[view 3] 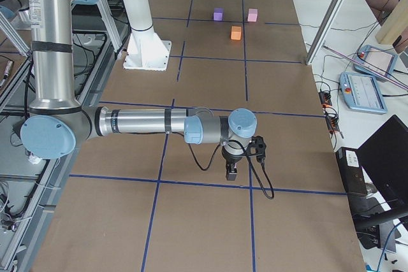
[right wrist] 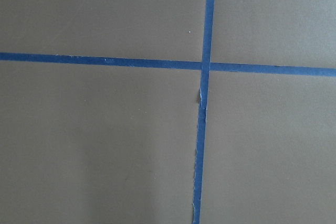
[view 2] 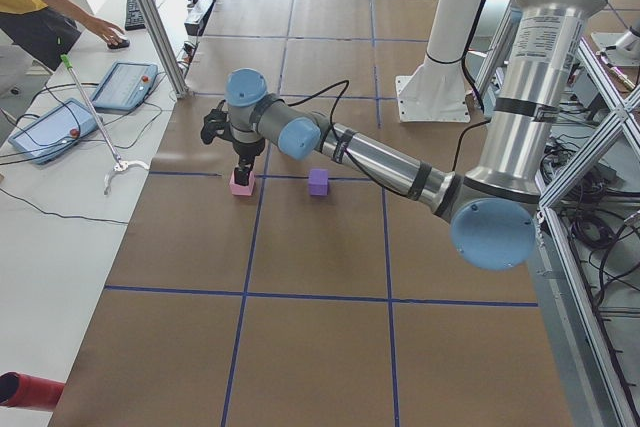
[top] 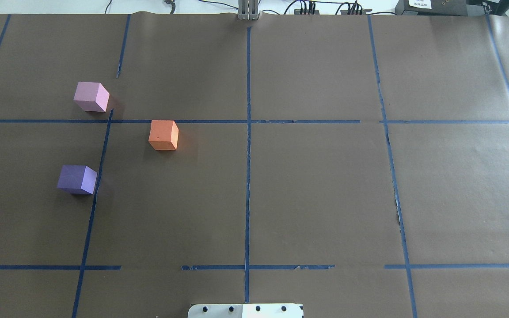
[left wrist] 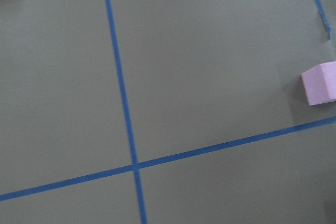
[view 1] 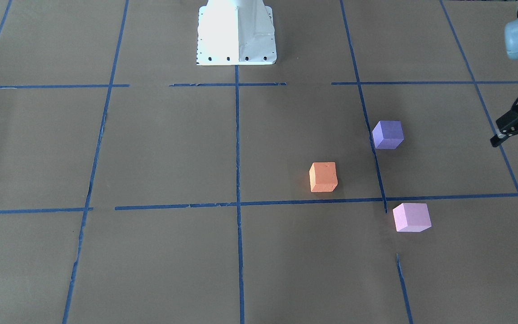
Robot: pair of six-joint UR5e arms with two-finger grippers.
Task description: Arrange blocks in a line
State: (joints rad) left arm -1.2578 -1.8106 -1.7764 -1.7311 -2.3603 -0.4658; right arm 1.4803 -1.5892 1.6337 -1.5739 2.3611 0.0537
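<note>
Three cubes lie apart on the brown paper, on my left half of the table. The orange block is nearest the middle. The dark violet block is closer to my base, and the pale pink block is farther out. My left gripper hangs open and empty above the table, off to the side of all three blocks. My right gripper hovers far away over the other half; I cannot tell whether it is open or shut.
Blue tape lines divide the paper into squares. My white base pedestal stands at the near middle edge. Teach pendants and an operator's hand are on the side bench past the far edge.
</note>
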